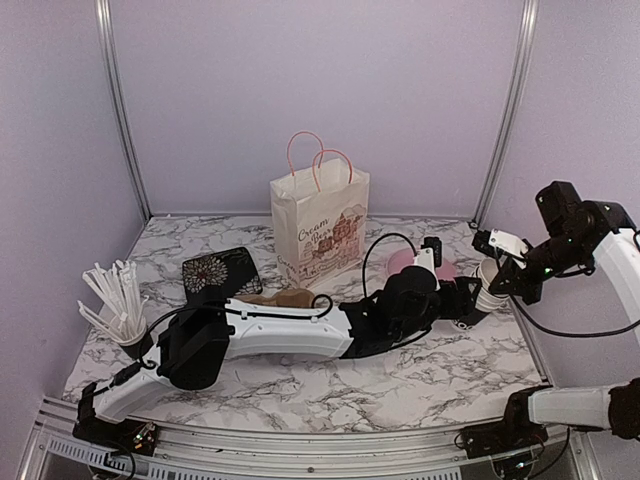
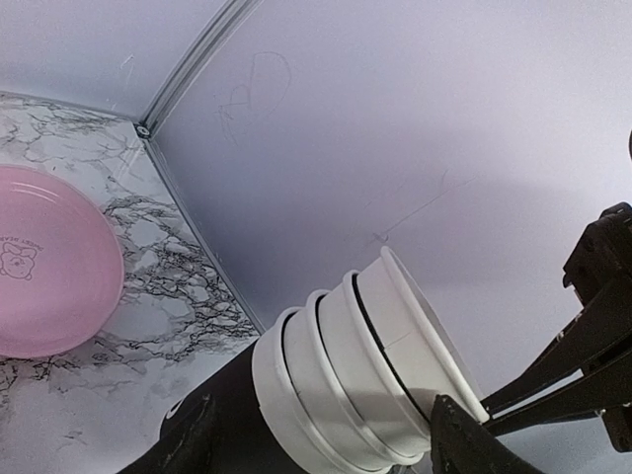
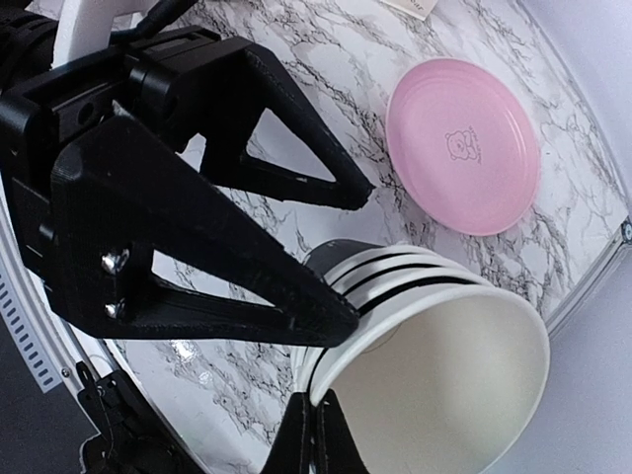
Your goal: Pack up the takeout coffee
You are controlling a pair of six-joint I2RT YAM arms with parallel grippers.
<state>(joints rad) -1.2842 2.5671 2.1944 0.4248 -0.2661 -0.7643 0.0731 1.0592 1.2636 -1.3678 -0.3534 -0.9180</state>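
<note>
The right fingers (image 3: 294, 444) are pinched shut on the rim of the outermost cup of the cup stack (image 3: 434, 365), which is several black paper cups with white insides, nested together and held at a tilt with the mouth up and toward the right arm. The left fingers (image 3: 247, 318) stand wide, one by the white rims near the stack's mouth, the other toward its black lower part. One shows a gap to the cups; whether the other touches them cannot be told. The stack is held over the right end of the marble bench (image 1: 420, 375), just beside a pink plate (image 1: 447, 268) that lies flat on it. At the near left a black cup of white straws (image 1: 128, 325) stands upright, with a black square flower-printed item (image 1: 222, 270) a little farther back. Farthest back, mid-bench, a white paper bag (image 1: 318, 225) with pink handles stands upright
</note>
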